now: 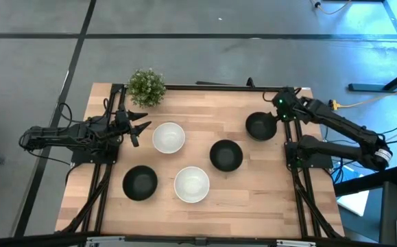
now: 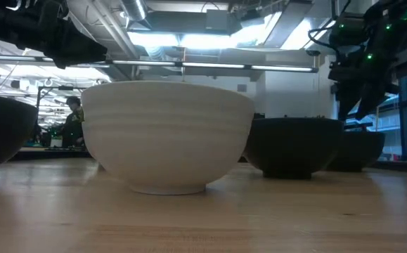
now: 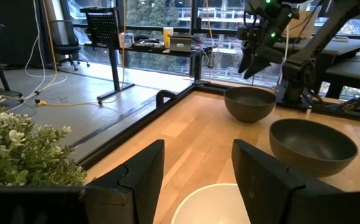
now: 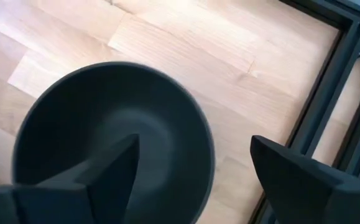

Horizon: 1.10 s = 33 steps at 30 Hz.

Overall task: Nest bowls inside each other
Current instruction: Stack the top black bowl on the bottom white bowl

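Bowls [image 1: 226, 155] — five, all empty, none nested

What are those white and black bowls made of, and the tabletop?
White bowls: probably glazed ceramic, since they're glossy and catch the light. Black bowls: matte, maybe stoneware or plastic; can't tell. Tabletop: light wood, with visible grain and plank seams.

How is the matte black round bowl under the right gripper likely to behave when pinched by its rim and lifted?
The matte black round bowl looks rigid, so it should hold its shape. One finger of the open right gripper is over its inside and one outside the rim; such a one-sided pinch may let it tilt. Its matte finish probably grips better than the glossy white bowl would.
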### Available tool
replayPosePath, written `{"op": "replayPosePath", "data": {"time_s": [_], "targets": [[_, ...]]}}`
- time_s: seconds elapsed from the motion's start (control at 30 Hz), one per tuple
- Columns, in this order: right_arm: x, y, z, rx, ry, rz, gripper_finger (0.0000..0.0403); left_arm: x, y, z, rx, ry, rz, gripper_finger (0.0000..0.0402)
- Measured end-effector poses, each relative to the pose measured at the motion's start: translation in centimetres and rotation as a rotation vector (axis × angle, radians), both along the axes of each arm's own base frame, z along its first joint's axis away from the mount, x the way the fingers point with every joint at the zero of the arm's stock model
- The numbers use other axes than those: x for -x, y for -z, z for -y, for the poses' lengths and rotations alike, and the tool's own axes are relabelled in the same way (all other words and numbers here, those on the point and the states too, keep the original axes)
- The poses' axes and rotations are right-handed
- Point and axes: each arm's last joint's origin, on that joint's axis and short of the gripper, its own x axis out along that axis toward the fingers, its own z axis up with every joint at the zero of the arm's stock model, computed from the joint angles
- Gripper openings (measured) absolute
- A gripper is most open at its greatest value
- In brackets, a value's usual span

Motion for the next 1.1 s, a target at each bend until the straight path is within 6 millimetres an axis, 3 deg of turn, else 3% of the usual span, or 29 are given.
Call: {"op": "replayPosePath", "data": {"time_s": [0.13,0.37,0.7,1.1], "targets": [[0.6,0.4,0.8,-0.022,0.018,0.04,0.029,0.0,0.0,0.0,-0.002,-0.019,0.0,0.0183],[0.9,3.2,0.6,-0.114,0.031,0.078,0.0271,0.0,0.0,-0.1,-0.003,-0.025,-0.001,0.0183],[1.0,3.4,0.7,-0.114,0.056,0.08,0.0263,0.1,0.0,-0.1,-0.005,-0.046,0.0,0.0183],[1.0,3.6,0.6,-0.124,0.06,0.072,0.0174,0.1,0.0,-0.1,-0.005,-0.047,-0.001,0.0183]]}}
